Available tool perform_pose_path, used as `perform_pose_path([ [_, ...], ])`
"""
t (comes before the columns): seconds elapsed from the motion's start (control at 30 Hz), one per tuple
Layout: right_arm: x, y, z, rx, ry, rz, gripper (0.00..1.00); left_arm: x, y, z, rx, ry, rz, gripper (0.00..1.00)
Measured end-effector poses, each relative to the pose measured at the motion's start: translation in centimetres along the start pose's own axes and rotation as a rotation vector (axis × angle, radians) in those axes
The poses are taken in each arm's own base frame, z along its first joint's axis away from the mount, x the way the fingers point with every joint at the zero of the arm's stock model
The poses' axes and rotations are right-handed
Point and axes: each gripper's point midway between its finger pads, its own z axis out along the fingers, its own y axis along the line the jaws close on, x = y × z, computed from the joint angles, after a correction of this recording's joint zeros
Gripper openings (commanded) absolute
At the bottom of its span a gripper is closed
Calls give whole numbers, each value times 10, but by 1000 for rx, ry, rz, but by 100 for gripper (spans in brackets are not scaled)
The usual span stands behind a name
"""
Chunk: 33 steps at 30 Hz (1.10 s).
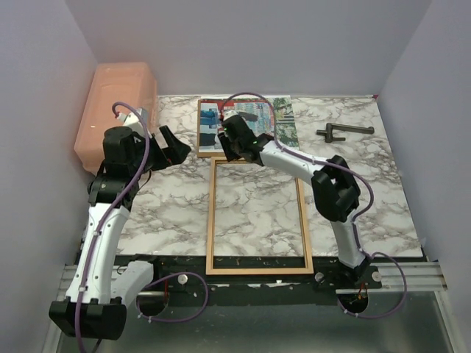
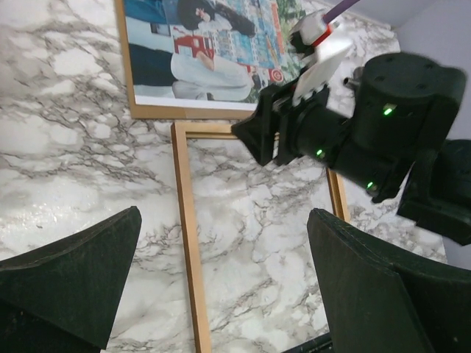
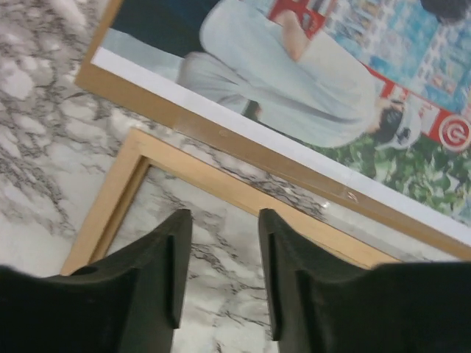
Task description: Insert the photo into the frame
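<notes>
The photo [image 1: 246, 118] lies flat at the back of the table on a brown backing board [image 1: 203, 151], which shows as a rim along its left and near sides. The empty wooden frame [image 1: 211, 220] lies in front of it, its far bar close to the board's near edge. My right gripper [image 1: 223, 147] hovers over that far bar and the board's edge. In the right wrist view its jaws [image 3: 224, 250] stand open with only marble between them, the frame's corner [image 3: 132, 158] and the photo [image 3: 309, 81] ahead. My left gripper [image 1: 179, 145] is wide open, left of the photo, holding nothing [image 2: 224, 279].
A pink plastic bin [image 1: 118, 110] stands at the back left by the left arm. A dark metal tool [image 1: 344, 132] lies at the back right. White walls close in the table on three sides.
</notes>
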Motion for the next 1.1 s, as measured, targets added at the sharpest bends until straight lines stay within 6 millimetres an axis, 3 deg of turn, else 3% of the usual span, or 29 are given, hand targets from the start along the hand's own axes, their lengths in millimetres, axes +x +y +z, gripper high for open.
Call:
perform_pose_path([
  [0.13,9,-56,1,15,50,142,66,18,10,27,-9,108,-44,99],
  [0.33,14,-174,1,68,64,425,71,44,24,78,-59,300,-109,96],
  [0.47,38,-243,-3,88,91,614,77,45,23,125,-81,406,-116,93],
  [0.6,70,-292,-10,82,127,794,80,48,28,165,-109,474,-115,90],
  [0.73,97,-319,-10,68,155,927,80,52,44,204,-153,528,-108,90],
  [0.9,124,-320,2,47,214,994,80,61,64,238,-211,592,-99,90],
  [1.1,124,-322,2,28,212,1013,80,72,79,262,-243,646,-93,90],
])
